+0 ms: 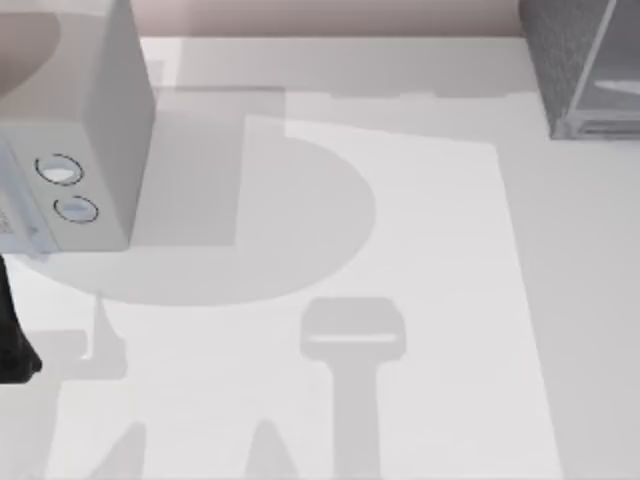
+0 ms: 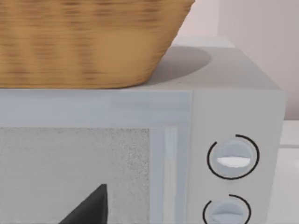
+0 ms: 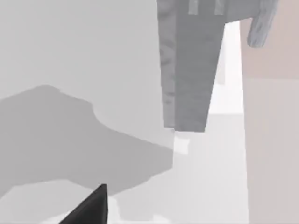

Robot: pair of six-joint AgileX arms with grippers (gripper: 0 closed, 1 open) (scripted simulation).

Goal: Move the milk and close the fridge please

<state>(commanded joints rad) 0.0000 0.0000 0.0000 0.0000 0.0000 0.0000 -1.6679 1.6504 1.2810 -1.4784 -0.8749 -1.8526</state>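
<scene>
Up at the surface's [image 1: 420, 250] far right corner sits the fridge [image 1: 560, 60], a dark grey speckled box, with a lighter, smoother panel [image 1: 615, 70] slanting across its right-hand part and running off the edge of the top view. From the right wrist camera the fridge [image 3: 187, 70] reads as a tall grey speckled slab rising off the pale surface [image 3: 70, 46], a rounded grey piece [image 3: 261, 23] sticking out beside it near the pinkish wall [image 3: 275, 140]; whether the door is open or closed, I can't say from here. No lettering or brand can be read on it. Over at the far left corner stands the light grey box with two round dials [image 1: 90, 130], the dials [image 1: 60, 170] stacked one below the other on its front. The left wrist camera is close up on that box [image 2: 233, 102]: a speckled window [image 2: 70, 172], two ringed dials [image 2: 232, 157], no readable markings, and a woven wicker basket [image 2: 88, 42] resting on its top. A dark bit of the left arm [image 1: 15, 345] shows at the surface's left edge. One dark fingertip of the left hand [image 2: 91, 207] pokes into its wrist view in front of the window, and one dark fingertip of the right hand [image 3: 91, 207] pokes in over the surface; for both hands I cannot tell how wide they stand. Broad soft shadows lie across the middle of the surface.
</scene>
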